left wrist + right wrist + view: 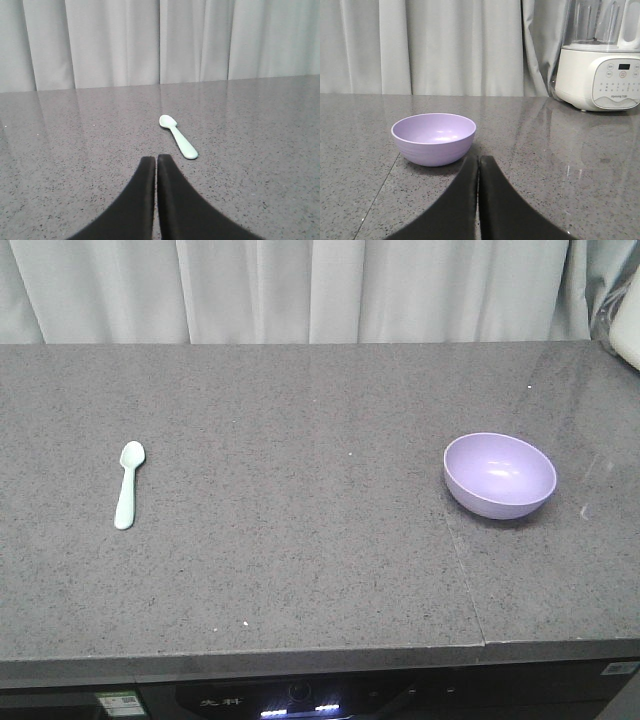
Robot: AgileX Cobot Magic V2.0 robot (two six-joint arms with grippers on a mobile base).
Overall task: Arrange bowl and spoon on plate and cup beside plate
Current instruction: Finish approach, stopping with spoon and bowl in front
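Your left gripper and right gripper are both pinched closed on nothing, spoon and bowl lie well apart, and the white appliance gets cropped at the edge.

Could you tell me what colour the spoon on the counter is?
Pale mint green spoon, clearest in the left wrist view.
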